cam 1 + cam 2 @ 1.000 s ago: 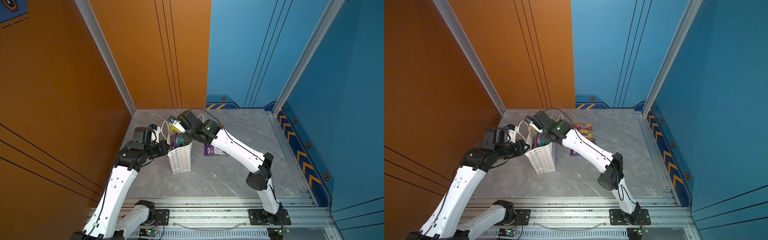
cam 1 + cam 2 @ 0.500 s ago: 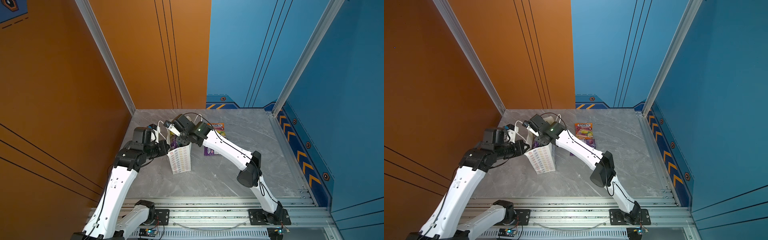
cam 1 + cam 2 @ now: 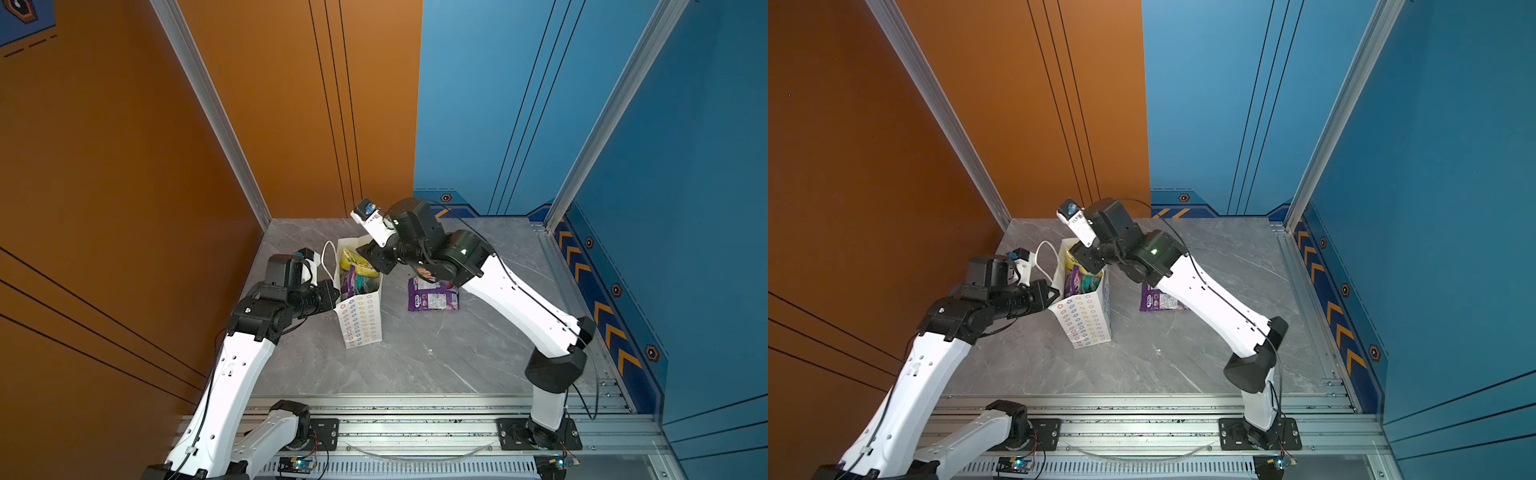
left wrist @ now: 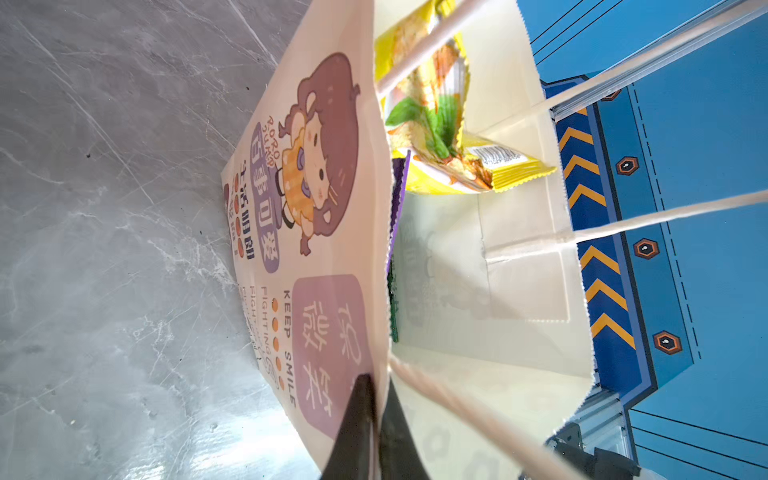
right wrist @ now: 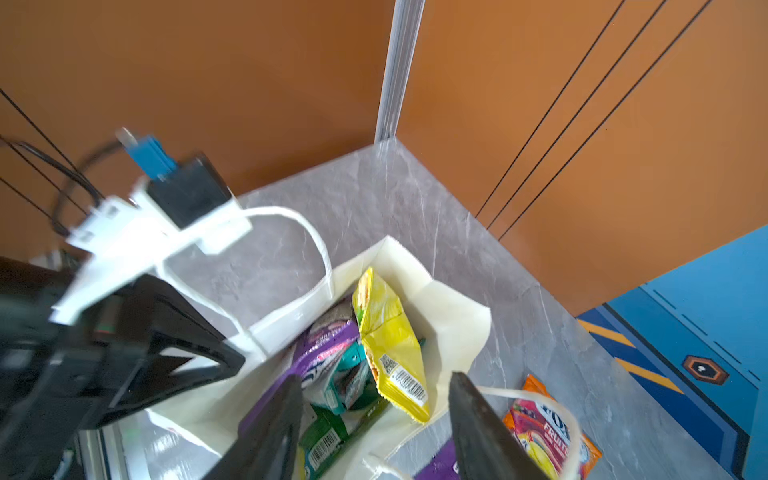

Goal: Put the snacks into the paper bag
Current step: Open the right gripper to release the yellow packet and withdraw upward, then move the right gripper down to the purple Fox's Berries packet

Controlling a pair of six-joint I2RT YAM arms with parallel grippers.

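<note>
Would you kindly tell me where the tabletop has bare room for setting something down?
Bare patches: the grey tabletop between the paper bag and the front rail, and the back right corner. Crowded: around the bag's mouth, and beside it where a purple packet lies.

We note the paper bag upright mid-table, snacks inside it, one packet lying on the table to its right, another beside that.
</note>
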